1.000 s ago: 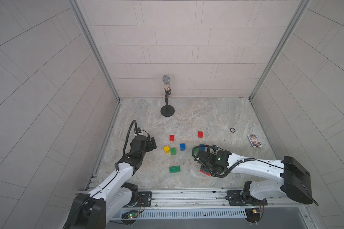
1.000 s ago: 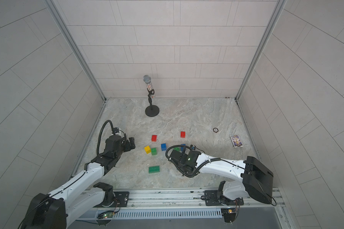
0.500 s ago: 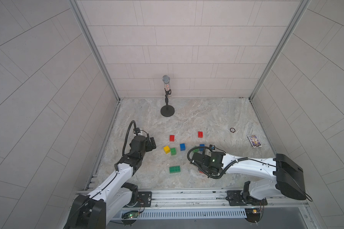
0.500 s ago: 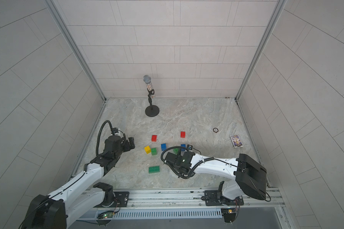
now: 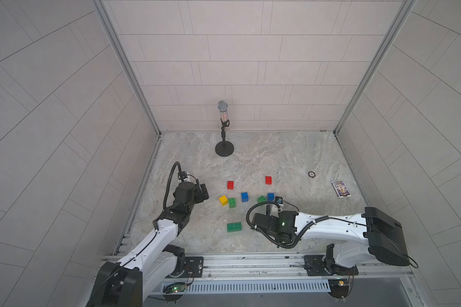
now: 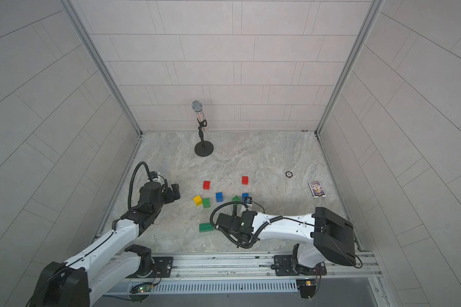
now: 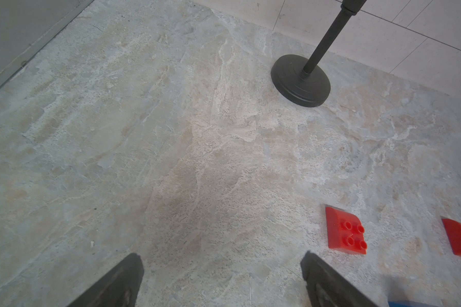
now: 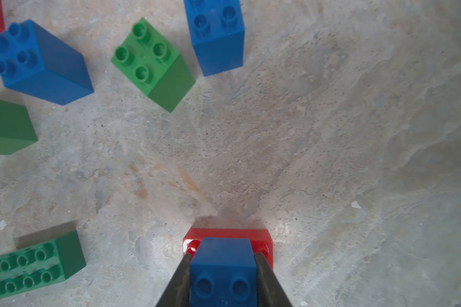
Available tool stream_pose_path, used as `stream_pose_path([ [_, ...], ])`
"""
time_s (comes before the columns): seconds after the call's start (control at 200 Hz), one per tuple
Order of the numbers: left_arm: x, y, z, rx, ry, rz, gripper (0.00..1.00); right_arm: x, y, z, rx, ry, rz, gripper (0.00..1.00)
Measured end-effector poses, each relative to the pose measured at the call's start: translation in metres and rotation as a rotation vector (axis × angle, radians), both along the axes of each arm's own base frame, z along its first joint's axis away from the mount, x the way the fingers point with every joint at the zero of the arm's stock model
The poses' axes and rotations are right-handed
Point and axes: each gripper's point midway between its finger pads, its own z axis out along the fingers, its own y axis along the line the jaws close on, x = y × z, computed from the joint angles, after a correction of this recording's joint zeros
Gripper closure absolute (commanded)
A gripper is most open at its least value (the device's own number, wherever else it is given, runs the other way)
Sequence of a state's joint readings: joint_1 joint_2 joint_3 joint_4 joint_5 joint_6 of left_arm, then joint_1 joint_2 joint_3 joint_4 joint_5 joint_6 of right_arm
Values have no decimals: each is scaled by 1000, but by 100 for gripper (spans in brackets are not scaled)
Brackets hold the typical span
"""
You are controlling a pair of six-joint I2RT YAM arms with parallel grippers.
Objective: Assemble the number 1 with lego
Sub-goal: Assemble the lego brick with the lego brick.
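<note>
- Begun: the right gripper [image 8: 222, 256] clamps a blue brick [image 8: 222, 276] on a red brick [image 8: 224, 234].
- The left gripper [image 7: 222, 255] hangs wide, empty.
- Leftward, the long green brick [image 5: 234, 227] and others lie loose.

The small bricks [image 5: 245, 197] are scattered on the middle of the table [image 5: 277, 159]; the longer brick [image 5: 234, 227] is placed before them, the microphone stand [image 5: 224, 148] behind them, the ring [image 5: 311, 174] and the card pack [image 5: 340, 189] to their right
</note>
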State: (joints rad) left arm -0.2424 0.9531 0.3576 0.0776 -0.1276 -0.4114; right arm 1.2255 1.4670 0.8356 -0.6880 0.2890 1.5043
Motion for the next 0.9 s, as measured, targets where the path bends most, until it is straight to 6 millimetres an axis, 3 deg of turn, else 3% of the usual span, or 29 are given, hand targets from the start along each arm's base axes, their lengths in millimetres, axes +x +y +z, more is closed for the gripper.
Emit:
stream_pose_path([
  [0.21,0,0,0,0,0,0,0,-3,8,4,29,-18,25,100],
  [0.67,0,1,-1,-2,2,3,0,-5,3,7,93,-61,43,100],
  [0.901,0,1,-2,-2,5,2,0,-5,7,7,39,-49,56,100],
])
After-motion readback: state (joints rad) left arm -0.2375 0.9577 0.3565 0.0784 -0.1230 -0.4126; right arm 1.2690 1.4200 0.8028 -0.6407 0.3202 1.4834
